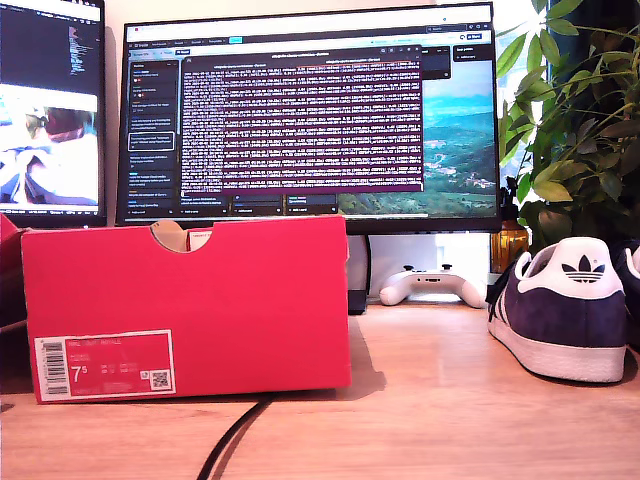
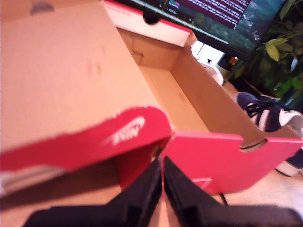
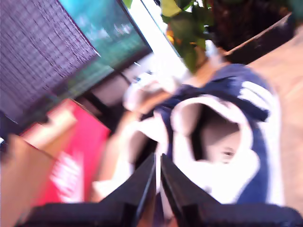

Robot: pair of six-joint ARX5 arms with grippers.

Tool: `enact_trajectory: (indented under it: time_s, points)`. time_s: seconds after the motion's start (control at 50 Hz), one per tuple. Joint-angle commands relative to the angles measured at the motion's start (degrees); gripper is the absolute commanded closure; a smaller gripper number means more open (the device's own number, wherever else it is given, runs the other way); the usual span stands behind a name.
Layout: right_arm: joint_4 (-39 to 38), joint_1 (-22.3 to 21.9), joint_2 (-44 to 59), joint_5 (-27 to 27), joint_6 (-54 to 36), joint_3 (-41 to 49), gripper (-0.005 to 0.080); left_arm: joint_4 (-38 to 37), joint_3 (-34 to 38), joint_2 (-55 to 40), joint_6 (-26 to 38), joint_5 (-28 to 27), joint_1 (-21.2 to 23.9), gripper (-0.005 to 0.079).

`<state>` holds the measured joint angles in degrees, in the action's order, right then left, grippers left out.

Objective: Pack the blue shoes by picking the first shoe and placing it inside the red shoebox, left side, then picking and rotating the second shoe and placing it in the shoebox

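Observation:
The red shoebox (image 1: 190, 300) stands on the wooden desk at the exterior view's left, label marked 7.5 at its lower corner. In the first wrist view the shoebox (image 2: 227, 156) is open and its cardboard inside holds nothing; the lid's red lip (image 2: 128, 132) hangs close in front of my first gripper (image 2: 162, 165), which is shut. One blue shoe (image 1: 560, 310) rests heel-on at the exterior view's right, with a second shoe (image 1: 632, 290) cut by the edge. My second gripper (image 3: 157, 161) is shut, close above a blue shoe (image 3: 255, 109) in a blurred picture. Neither arm shows in the exterior view.
A large monitor (image 1: 310, 120) and a second screen (image 1: 50, 110) stand behind the box. A white game controller (image 1: 432, 285) lies under the monitor. A leafy plant (image 1: 580, 110) rises behind the shoes. A black cable (image 1: 235, 435) runs across the desk's front.

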<state>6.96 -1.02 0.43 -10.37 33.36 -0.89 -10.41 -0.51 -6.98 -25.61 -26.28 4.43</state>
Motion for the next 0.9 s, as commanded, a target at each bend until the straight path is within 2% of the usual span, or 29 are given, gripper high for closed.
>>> enact_trajectory:
  time_s: [0.0, 0.2, 0.42, 0.66, 0.88]
  points:
    - [-1.2, 0.2, -0.4, -1.0, 1.1, 0.5, 0.0757, -1.4, 1.8, -2.1, -0.2, 0.6, 0.5, 0.0764]
    - [-1.1, 0.2, -0.3, -5.2, 1.6, 0.4, 0.0752, 3.7, 1.9, -7.4, 0.0, 2.3, 1.7, 0.0764]
    - [1.6, 0.3, -0.3, -5.6, 3.0, -2.3, 0.0751, 10.1, 1.9, -14.2, 0.1, 4.5, 4.0, 0.0764]
    - [10.8, 0.3, 2.4, -5.7, 2.2, -9.6, 0.0749, 21.1, 1.9, -23.2, 0.0, 6.4, 6.4, 0.0764]
    - [21.5, 0.3, 11.5, -7.9, -2.2, -18.6, 0.0748, 29.4, 1.9, -32.1, -0.2, 6.4, 9.3, 0.0764]
